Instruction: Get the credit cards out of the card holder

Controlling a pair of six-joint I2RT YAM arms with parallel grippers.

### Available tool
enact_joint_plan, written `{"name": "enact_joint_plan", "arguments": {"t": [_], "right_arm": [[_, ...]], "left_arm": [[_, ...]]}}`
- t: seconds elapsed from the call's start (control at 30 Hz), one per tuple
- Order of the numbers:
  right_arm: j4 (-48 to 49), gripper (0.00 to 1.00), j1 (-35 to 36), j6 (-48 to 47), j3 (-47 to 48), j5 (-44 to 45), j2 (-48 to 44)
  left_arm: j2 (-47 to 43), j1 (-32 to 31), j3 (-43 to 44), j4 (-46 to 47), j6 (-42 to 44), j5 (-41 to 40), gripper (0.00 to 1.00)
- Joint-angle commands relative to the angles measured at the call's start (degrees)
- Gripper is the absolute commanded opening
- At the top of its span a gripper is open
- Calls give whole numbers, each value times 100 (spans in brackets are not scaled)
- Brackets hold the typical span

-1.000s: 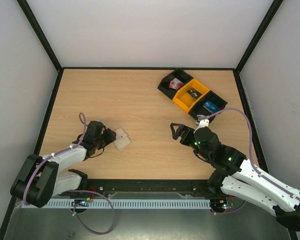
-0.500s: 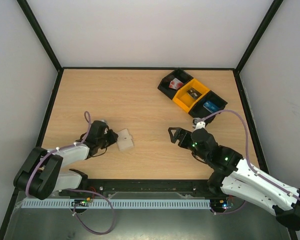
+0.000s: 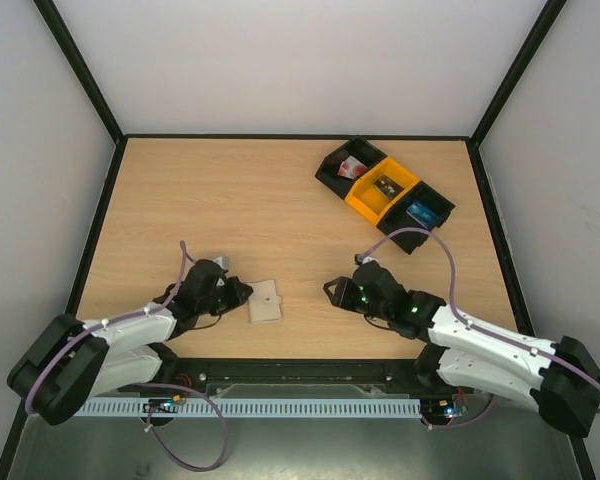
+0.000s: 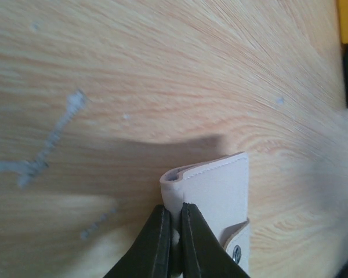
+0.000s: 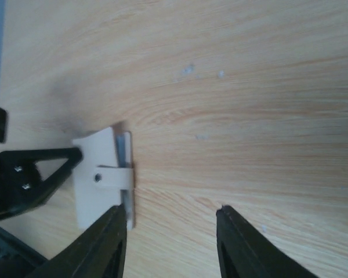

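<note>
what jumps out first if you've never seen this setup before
The pale card holder is near the front edge of the table, its left side pinched in the shut left gripper. The open right gripper faces it from the right, not touching. A diagonal row of bins, yellow between two black, sits far right.

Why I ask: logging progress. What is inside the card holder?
Nothing inside shows: the card holder is folded shut, its snap tab across the open edge. Only a thin greyish layer peeks out at that edge; whether anything sits within is hidden.
</note>
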Motion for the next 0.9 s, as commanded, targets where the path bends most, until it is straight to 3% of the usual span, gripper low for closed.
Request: {"name": "enact_joint_plan", "arguments": {"t": [0.0,0.13,0.3,0.57,0.87], "right_arm": [[708,36,39,-1,-242,-169,449],[1029,31,161,19,-240,-215,890],[1142,29,567,59,149,61,1614],[1054,31,1414,83,1111,676,2783],[686,30,1774,11,1572,846,3862]], "left_arm": [[-340,-325,-172,284,-593,-30,3],[-326,-566,-245,498,-992,-274,3],[7,-952,-412,1420,-1527,-435,3],[682,-1376,-220,1859,-1677,-441,3],[697,-1548,-190,1821,-1735,-513,3]]}}
